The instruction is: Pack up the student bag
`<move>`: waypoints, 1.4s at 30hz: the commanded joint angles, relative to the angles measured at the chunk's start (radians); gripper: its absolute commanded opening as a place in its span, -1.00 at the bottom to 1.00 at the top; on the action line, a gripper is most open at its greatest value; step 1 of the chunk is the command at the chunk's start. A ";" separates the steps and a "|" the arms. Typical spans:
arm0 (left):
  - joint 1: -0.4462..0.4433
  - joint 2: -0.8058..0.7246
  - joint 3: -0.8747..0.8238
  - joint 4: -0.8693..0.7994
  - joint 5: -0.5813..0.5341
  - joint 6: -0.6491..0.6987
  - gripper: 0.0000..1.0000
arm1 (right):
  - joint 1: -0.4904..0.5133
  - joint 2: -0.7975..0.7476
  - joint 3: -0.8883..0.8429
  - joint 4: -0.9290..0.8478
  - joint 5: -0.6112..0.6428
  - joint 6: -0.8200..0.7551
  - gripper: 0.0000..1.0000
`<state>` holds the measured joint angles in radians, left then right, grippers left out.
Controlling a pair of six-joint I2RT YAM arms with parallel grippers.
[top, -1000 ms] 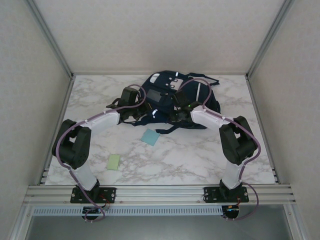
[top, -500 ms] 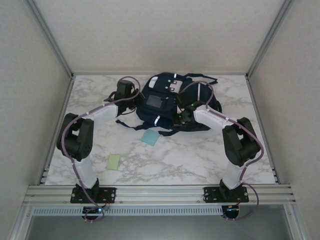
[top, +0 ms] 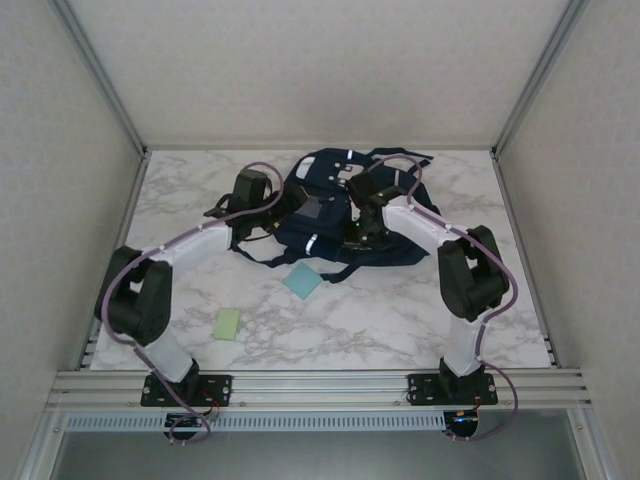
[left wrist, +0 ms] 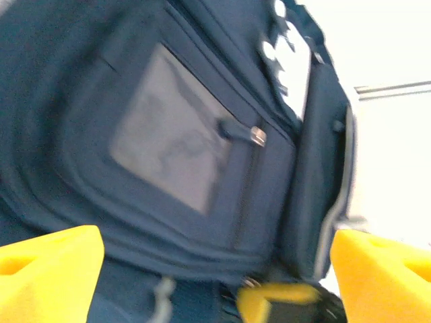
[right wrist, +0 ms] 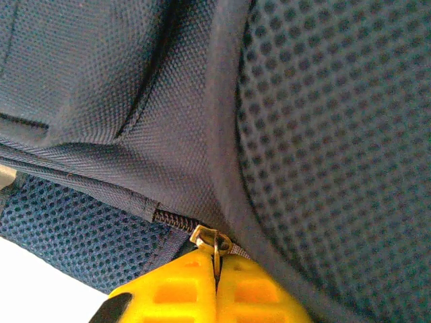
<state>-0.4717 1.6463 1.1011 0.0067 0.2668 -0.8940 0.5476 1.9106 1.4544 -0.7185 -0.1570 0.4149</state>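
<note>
The student bag (top: 330,235) lies at the back middle of the table, dark navy with white stripes and a grey square patch (left wrist: 172,128). My left gripper (top: 272,205) hovers at its left side, open; its yellow fingers (left wrist: 47,276) stand wide apart in front of the patch pocket (left wrist: 215,282), holding nothing. My right gripper (top: 358,222) sits on the bag's middle and is shut on a brass zipper pull (right wrist: 215,243), its fingers pressed together (right wrist: 217,266) beside mesh fabric. Its yellow tip (left wrist: 279,299) also pokes in low in the left wrist view.
A light blue square pad (top: 302,282) lies on the marble table (top: 400,310) just in front of the bag. A green pad (top: 228,323) lies nearer the front left. Dark straps (top: 255,255) trail from the bag's near side. Walls enclose the table on three sides.
My left gripper has opened and let go of the bag. The right gripper, still shut on the zipper pull, has stayed in nearly the same place, and the bag's fabric has shifted.
</note>
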 commanded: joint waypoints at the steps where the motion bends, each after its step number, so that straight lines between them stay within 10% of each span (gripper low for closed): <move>1: -0.049 -0.037 -0.069 -0.007 0.029 -0.091 0.79 | 0.003 0.050 0.095 0.044 -0.107 0.041 -1.00; 14: -0.085 0.124 -0.132 0.151 -0.122 -0.249 0.71 | 0.003 0.069 0.127 0.175 -0.279 0.181 -1.00; 17: -0.076 0.214 -0.074 0.204 -0.165 -0.253 0.27 | 0.005 0.045 0.071 0.183 -0.304 0.206 -1.00; 22: -0.055 0.291 -0.017 0.244 -0.232 -0.214 -1.00 | 0.003 0.014 0.039 0.037 -0.275 0.128 -1.00; 42: 0.051 0.231 -0.054 0.206 -0.217 -0.137 -1.00 | -0.130 -0.052 0.052 -0.478 0.325 -0.107 -1.00</move>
<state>-0.5072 1.9110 1.0447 0.2096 0.1726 -1.0744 0.4713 1.9087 1.5143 -1.0260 -0.0170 0.3550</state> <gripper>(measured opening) 0.041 0.038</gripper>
